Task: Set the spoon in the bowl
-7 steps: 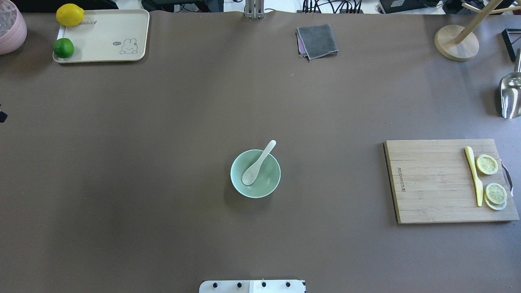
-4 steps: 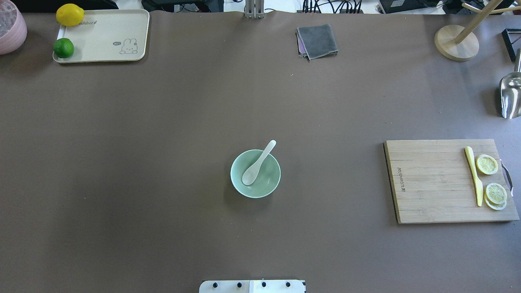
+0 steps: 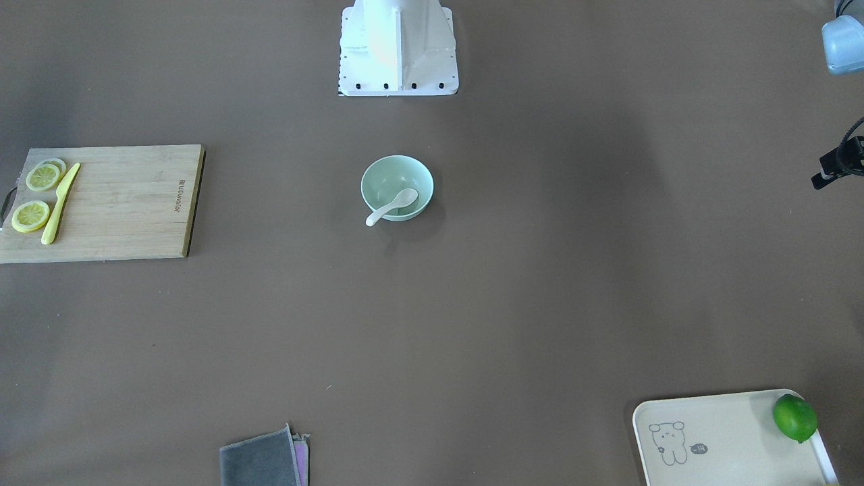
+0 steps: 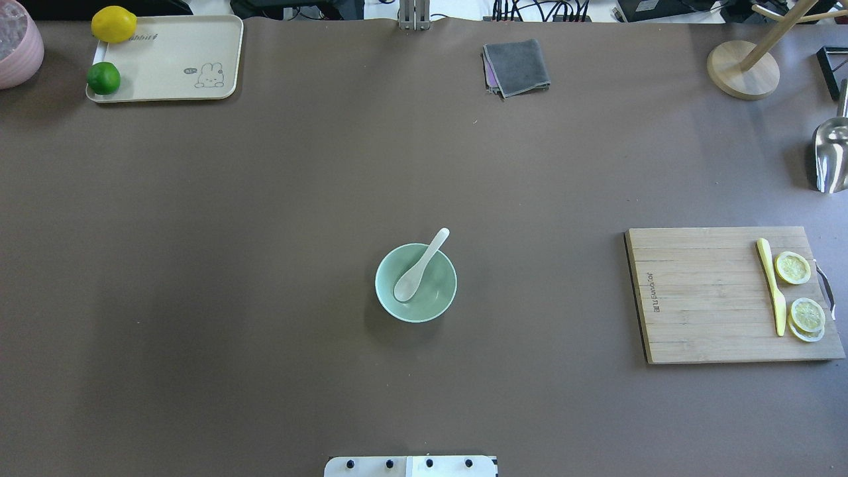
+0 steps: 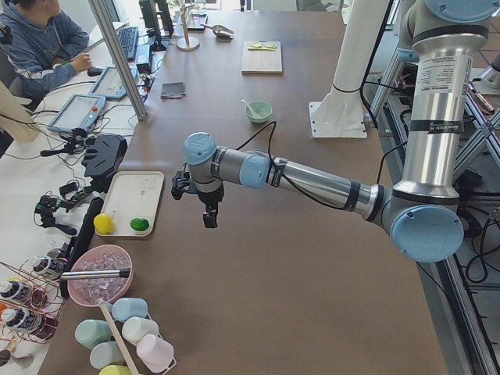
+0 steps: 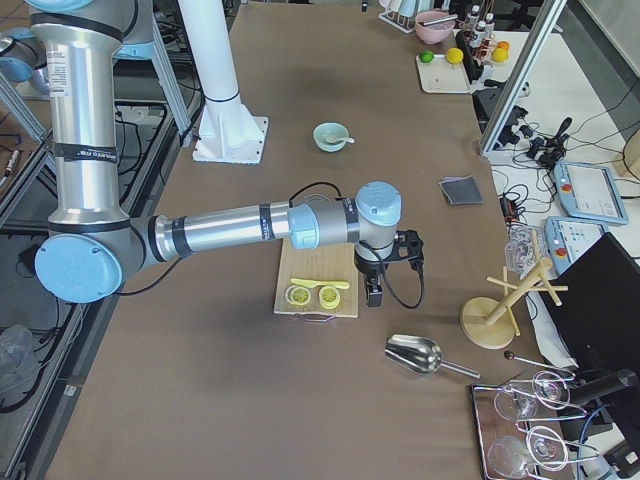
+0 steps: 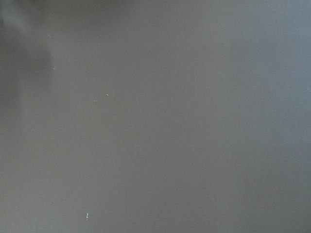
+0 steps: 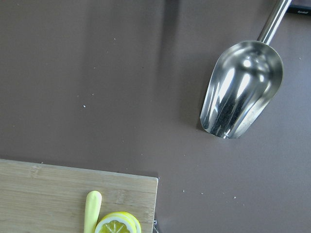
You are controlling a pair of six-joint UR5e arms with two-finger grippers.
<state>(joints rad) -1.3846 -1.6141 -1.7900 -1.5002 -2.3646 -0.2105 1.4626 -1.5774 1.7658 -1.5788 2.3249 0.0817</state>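
Jaws, both arms: spread or pressed, can't tell, side views only. Left gripper hangs nr tray edge; right gripper at board end. Spoon scoop in bowl, handle over far rim; worktop open all round. Only left gripper moved vs 1 s ago.

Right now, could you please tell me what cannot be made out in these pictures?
Left gripper: small and side-on in the exterior left view; open or shut unclear.
Right gripper: the same in the exterior right view.
Metal scoop: handle cut off by the right wrist view's top edge.
Tray: cut off by the front-facing view's bottom edge.
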